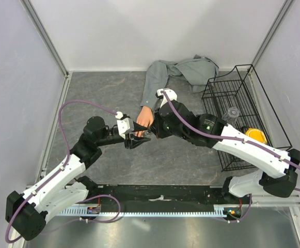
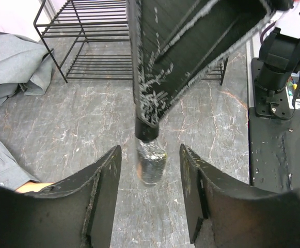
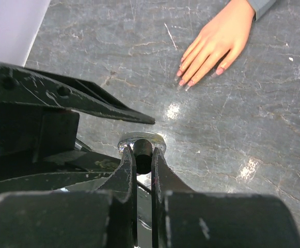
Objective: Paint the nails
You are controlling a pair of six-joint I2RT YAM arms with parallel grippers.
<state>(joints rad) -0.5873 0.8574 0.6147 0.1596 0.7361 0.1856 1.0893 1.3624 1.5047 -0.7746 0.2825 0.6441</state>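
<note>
A peach mannequin hand (image 3: 218, 42) lies palm down on the grey table, its pinkish nails (image 3: 190, 82) pointing toward me; its grey sleeve (image 1: 155, 82) runs back from the hand (image 1: 144, 118). My right gripper (image 3: 143, 151) is shut on the black cap (image 3: 143, 157) of a small glass bottle (image 2: 151, 161), holding it from above, high over the fingers. My left gripper (image 2: 150, 150) stands open with one jaw on each side of the bottle and a gap on both sides. The two grippers, left (image 1: 135, 140) and right (image 1: 148, 135), meet above the hand.
A black wire rack (image 1: 237, 101) stands at the right with a clear cup (image 1: 232, 114) and a yellow object (image 1: 255, 135) in it. The bunched grey shirt (image 1: 193, 70) lies at the back. White walls close in the left and right sides.
</note>
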